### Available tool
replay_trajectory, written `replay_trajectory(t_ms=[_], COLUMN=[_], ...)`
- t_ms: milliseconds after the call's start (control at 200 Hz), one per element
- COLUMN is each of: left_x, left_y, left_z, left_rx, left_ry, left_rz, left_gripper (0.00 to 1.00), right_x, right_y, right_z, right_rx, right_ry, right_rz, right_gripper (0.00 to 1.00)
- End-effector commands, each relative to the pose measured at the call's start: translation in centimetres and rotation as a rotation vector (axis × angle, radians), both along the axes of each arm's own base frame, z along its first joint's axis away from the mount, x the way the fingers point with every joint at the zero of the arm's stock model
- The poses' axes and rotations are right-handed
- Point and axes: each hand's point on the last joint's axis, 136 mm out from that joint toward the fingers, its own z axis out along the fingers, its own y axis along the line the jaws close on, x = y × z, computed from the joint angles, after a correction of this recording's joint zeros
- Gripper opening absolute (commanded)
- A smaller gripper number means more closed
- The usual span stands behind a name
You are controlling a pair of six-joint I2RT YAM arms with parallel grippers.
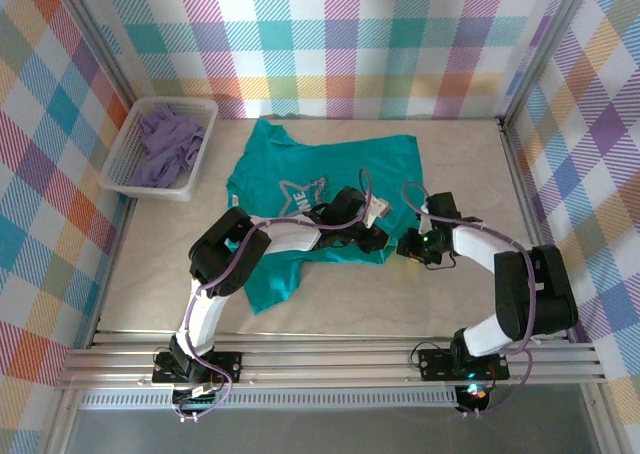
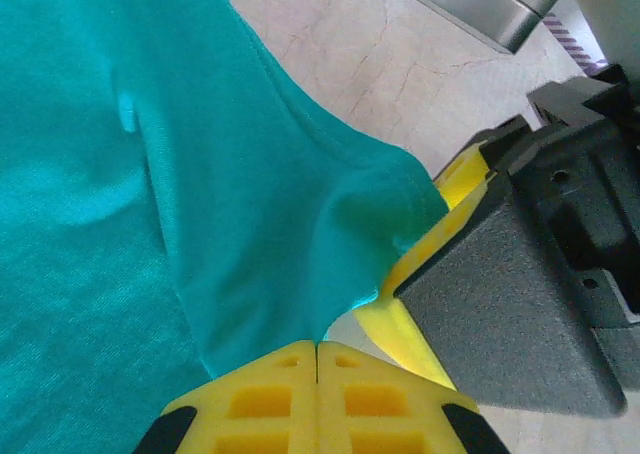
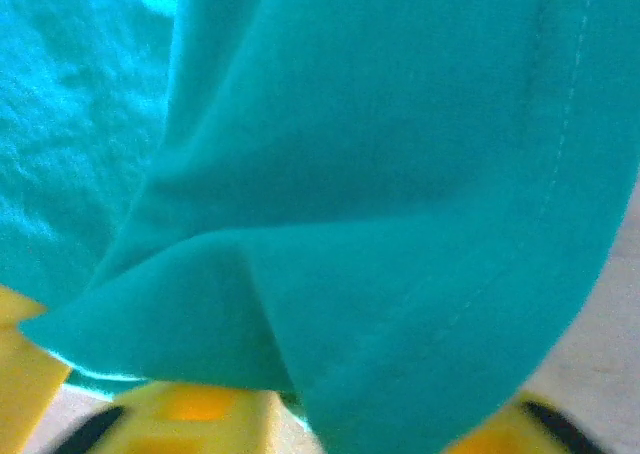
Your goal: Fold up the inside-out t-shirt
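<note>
The teal-green t-shirt (image 1: 330,169) lies spread on the table, its pale star graphic (image 1: 300,196) facing up and a sleeve sticking out towards the near left. My left gripper (image 1: 377,237) sits at the shirt's near right edge. In the left wrist view its yellow jaws (image 2: 318,346) are shut on a pinch of teal cloth (image 2: 250,224). My right gripper (image 1: 403,245) is right beside it, its yellow finger (image 2: 405,329) against the same corner. In the right wrist view teal fabric (image 3: 400,174) drapes over the right gripper (image 3: 330,419), whose fingers stand slightly apart around the cloth.
A white basket (image 1: 150,190) holding a lavender garment (image 1: 165,144) stands at the back left. Bare beige table (image 1: 470,164) stretches to the right of the shirt. Checked walls enclose the table on three sides, and metal rails (image 1: 330,359) run along the near edge.
</note>
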Motion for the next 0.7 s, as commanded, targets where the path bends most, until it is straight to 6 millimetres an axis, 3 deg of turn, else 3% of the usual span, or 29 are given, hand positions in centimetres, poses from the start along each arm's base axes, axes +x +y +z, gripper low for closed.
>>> replay_trajectory(t_ms=[0, 85, 265, 370, 495, 695], left_x=[0.2, -0.1, -1.2, -1.4, -1.2, -0.8], left_y=[-0.4, -0.5, -0.4, -0.6, -0.9, -1.1], left_z=[1.0, 1.4, 2.7, 3.2, 3.1, 1.6], left_rx=[-0.031, -0.048, -0.090, -0.109, -0.118, -0.088], left_ry=[0.000, 0.004, 0.004, 0.008, 0.016, 0.038], left_rz=[-0.012, -0.027, -0.072, -0.084, -0.085, -0.070], left_gripper=[0.00, 0.00, 0.00, 0.00, 0.00, 0.00], right_x=[2.3, 2.4, 2.2, 2.5, 3.5, 5.8], right_y=[0.0, -1.2, -2.4, -2.9, -3.7, -5.0], right_z=[2.4, 4.3, 9.0, 10.3, 9.9, 7.1], right_rx=[-0.027, -0.108, -0.195, -0.239, -0.311, -0.418], right_ry=[-0.091, -0.119, -0.165, -0.167, -0.147, -0.075], right_rz=[0.014, 0.021, 0.080, 0.111, 0.127, 0.135], right_gripper=[0.14, 0.07, 0.04, 0.03, 0.04, 0.13])
